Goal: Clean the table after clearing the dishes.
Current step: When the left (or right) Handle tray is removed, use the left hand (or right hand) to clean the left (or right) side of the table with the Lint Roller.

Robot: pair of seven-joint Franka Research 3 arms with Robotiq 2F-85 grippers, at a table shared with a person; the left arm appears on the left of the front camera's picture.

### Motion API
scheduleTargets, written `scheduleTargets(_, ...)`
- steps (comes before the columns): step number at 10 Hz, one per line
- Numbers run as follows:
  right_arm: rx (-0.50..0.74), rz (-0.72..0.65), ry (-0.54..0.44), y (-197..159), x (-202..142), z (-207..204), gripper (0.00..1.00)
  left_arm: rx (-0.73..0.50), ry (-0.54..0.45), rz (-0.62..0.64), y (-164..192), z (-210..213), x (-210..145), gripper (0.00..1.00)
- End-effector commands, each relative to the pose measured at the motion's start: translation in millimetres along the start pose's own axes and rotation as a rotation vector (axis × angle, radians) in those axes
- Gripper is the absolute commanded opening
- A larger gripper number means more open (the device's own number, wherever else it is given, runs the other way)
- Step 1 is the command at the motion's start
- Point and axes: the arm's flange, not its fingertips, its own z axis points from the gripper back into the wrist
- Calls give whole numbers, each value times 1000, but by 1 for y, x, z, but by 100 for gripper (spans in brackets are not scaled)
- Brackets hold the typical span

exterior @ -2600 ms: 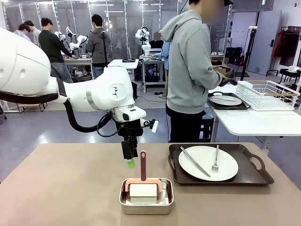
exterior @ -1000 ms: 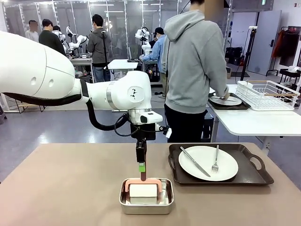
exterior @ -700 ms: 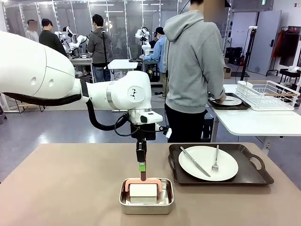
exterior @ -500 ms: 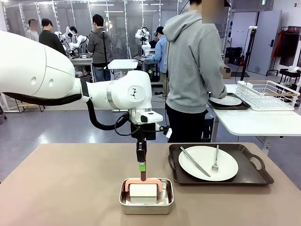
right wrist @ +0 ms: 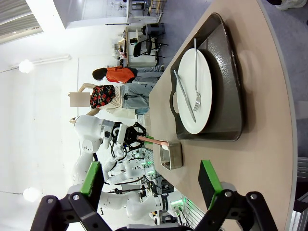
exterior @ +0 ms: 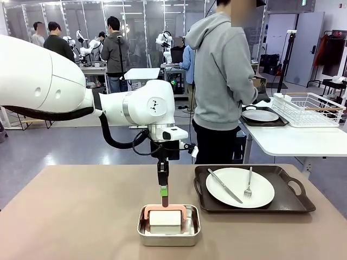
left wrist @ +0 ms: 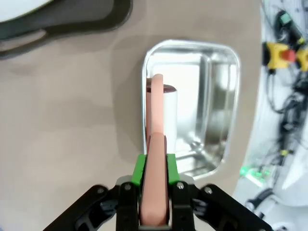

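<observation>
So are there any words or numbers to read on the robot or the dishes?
No words or numbers can be read.
Dark mark on the left arm's joint: a logo shape, no letters readable.
Green sign at the top edge: too small to read.
Plate, tray, steel pan, pink handle in the left claw: plain.

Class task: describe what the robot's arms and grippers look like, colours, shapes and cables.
The left arm is glossy white, with bulky rounded joints and a black cable running beneath it. The left gripper and right gripper are black jointed linkages with bright green pads.
</observation>
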Motion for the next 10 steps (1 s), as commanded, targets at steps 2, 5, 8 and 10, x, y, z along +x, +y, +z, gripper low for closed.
scheduleTargets(2,4,-3,-3,4,-2,1,100,142,-112,409,-46,92,-52,0)
scheduleTargets(5,4,-3,-3,4,-2,1,100,269,-471,839,-75,150,-153,0)
scheduleTargets(8,4,-3,-3,4,-2,1,100,297,-804,1282,-61,129,-238,0)
scheduleTargets(10,4,-3,-3,4,-2,1,100,259,-875,1331,-43,107,-258,0)
